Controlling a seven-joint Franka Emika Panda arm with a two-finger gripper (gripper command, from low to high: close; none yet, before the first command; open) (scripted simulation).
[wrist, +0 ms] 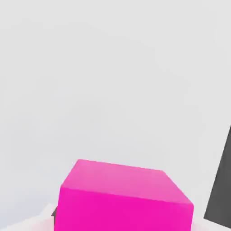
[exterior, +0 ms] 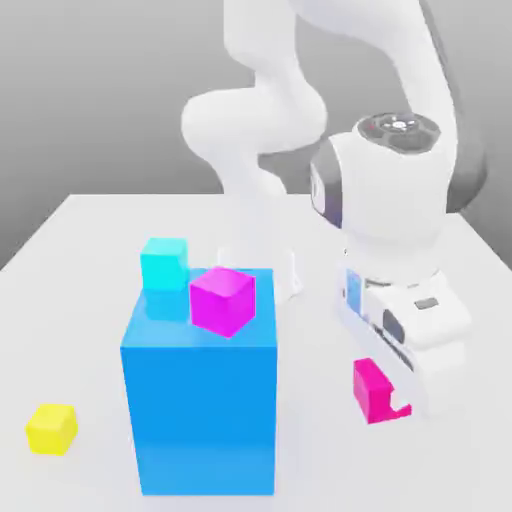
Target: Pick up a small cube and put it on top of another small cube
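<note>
The small cube (exterior: 369,386), plain hot pink, sits low over the white table at the exterior view's right. My gripper (exterior: 383,398) reaches straight down onto it and is shut on it, one white fingertip (exterior: 402,404) overlapping its lower front corner. In the hand view the same small cube (wrist: 122,198) looms close against the pale table. A purplish-magenta small cube (exterior: 222,299) rests on top of the big blue cube (exterior: 200,420), well to the exterior view's left of my gripper.
A cyan cube (exterior: 165,266) stands at the big blue cube's back corner. A yellow cube (exterior: 52,428) lies on the table (exterior: 90,250) near the front at the exterior view's left. My arm's white base (exterior: 288,274) sits behind the blue cube.
</note>
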